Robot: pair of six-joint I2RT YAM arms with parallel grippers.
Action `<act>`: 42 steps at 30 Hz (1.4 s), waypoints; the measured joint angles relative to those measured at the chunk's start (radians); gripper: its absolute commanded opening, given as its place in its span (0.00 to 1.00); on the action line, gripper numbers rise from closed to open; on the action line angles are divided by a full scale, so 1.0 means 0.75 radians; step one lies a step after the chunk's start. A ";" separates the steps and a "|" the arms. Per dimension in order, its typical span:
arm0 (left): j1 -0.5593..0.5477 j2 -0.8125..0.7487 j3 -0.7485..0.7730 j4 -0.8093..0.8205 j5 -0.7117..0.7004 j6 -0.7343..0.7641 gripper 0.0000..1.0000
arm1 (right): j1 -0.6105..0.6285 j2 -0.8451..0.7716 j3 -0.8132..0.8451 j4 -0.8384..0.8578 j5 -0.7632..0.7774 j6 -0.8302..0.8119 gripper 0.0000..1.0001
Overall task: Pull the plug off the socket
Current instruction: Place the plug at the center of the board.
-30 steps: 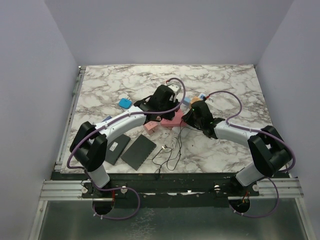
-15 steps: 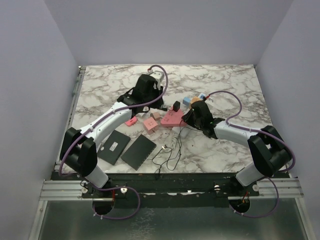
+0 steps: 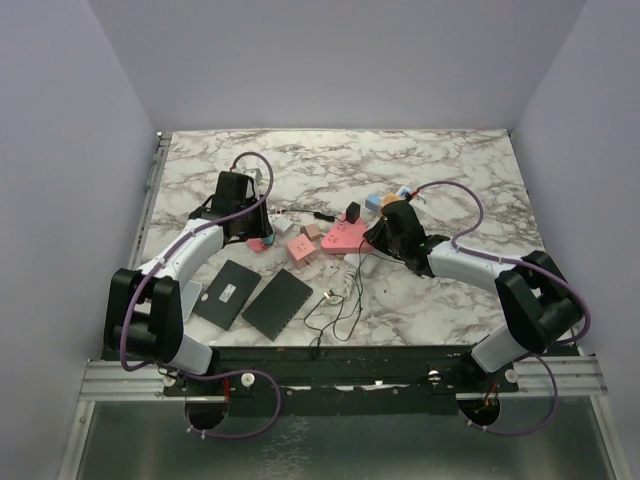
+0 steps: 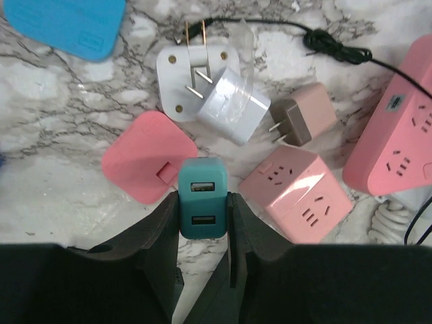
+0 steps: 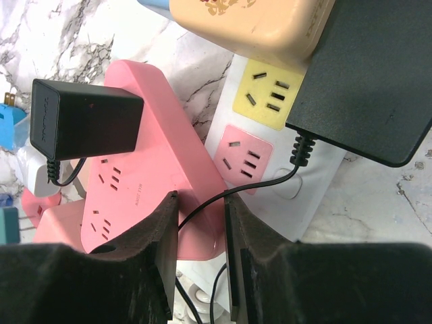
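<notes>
The left gripper (image 4: 202,202) pinches a glossy teal two-port USB charger (image 4: 202,185), left of centre. The white power strip (image 5: 307,182), with yellow and pink outlet squares, lies right of centre beside a pink strip (image 5: 155,169) with unreadable print. Whether the right gripper (image 5: 200,202) holds anything there cannot be told.

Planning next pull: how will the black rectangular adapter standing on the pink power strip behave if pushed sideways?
The black rectangular adapter stands proud of the pink power strip, so it would probably lever, not slide. Its thin black cord looks floppy and should just trail.
</notes>
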 measured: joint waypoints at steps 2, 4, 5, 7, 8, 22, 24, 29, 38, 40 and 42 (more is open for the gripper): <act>-0.004 -0.004 -0.033 -0.003 0.018 0.000 0.00 | 0.000 0.002 0.008 -0.011 0.000 0.000 0.31; -0.007 -0.007 -0.064 -0.005 0.036 0.000 0.00 | 0.001 0.003 0.011 -0.017 0.001 -0.001 0.31; -0.007 -0.007 -0.077 -0.007 0.049 0.000 0.00 | 0.002 0.003 0.011 -0.017 0.002 -0.001 0.31; -0.007 -0.007 -0.095 -0.008 0.075 0.001 0.00 | 0.002 0.003 0.013 -0.019 0.003 -0.001 0.31; -0.007 -0.007 -0.099 -0.008 0.086 0.002 0.00 | 0.003 0.004 0.014 -0.021 0.003 -0.001 0.31; -0.007 0.045 -0.112 -0.008 0.170 0.018 0.24 | 0.010 0.026 0.050 -0.048 0.008 -0.004 0.31; -0.007 0.051 -0.112 -0.008 0.170 0.021 0.29 | 0.011 0.026 0.051 -0.050 0.009 -0.004 0.31; -0.007 0.051 -0.112 -0.011 0.161 0.038 0.43 | 0.014 0.027 0.051 -0.049 0.017 -0.004 0.31; -0.007 0.051 -0.112 -0.035 0.112 0.055 0.55 | 0.015 0.028 0.052 -0.049 0.018 -0.004 0.31; -0.007 0.051 -0.112 -0.038 0.106 0.056 0.56 | 0.015 0.028 0.052 -0.049 0.018 -0.004 0.31; -0.007 0.051 -0.112 -0.039 0.096 0.057 0.56 | 0.015 0.028 0.052 -0.049 0.018 -0.004 0.31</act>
